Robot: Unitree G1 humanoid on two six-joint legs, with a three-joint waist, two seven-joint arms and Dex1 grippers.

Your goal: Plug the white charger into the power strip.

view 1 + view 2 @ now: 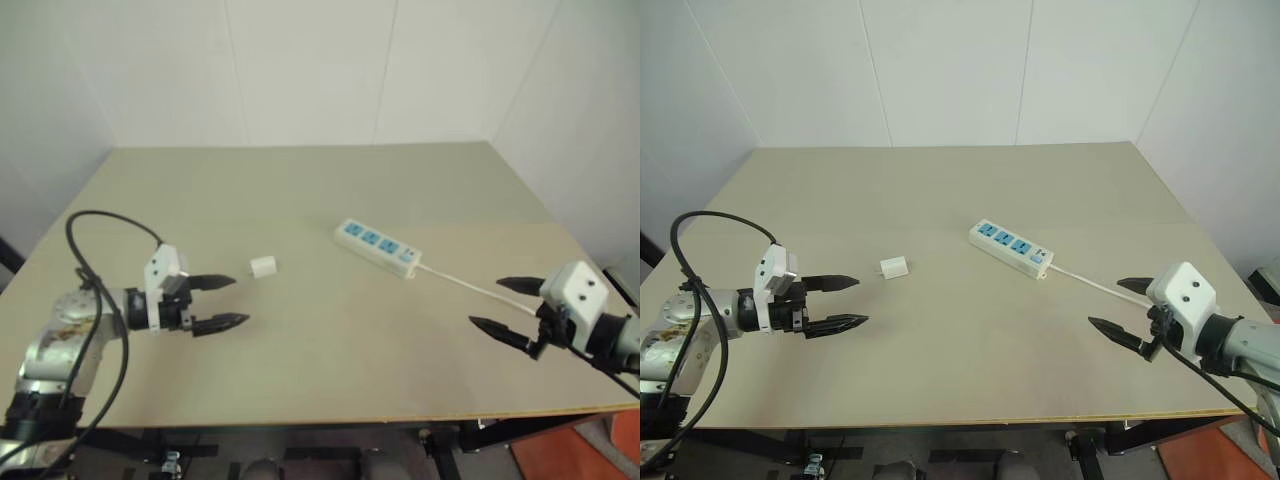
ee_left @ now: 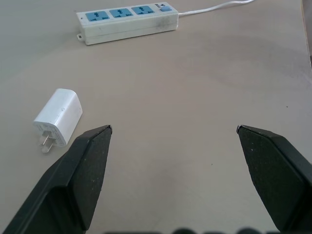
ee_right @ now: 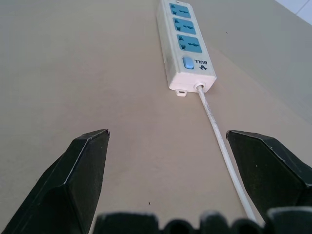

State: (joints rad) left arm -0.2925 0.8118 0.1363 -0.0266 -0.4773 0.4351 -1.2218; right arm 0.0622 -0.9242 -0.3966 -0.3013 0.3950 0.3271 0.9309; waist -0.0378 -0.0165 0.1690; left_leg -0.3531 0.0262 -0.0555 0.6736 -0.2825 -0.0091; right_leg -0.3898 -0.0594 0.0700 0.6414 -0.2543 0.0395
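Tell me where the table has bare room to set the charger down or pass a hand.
Bare room: the far table behind the white charger and the power strip; the near middle between the open left gripper and open right gripper. Tighter: the gap between charger and strip, and the right side where the strip's cord runs toward the right gripper.

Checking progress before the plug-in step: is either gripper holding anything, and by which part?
Nothing is held. Both the left gripper and right gripper hover with open jaws; the white charger lies on the table.
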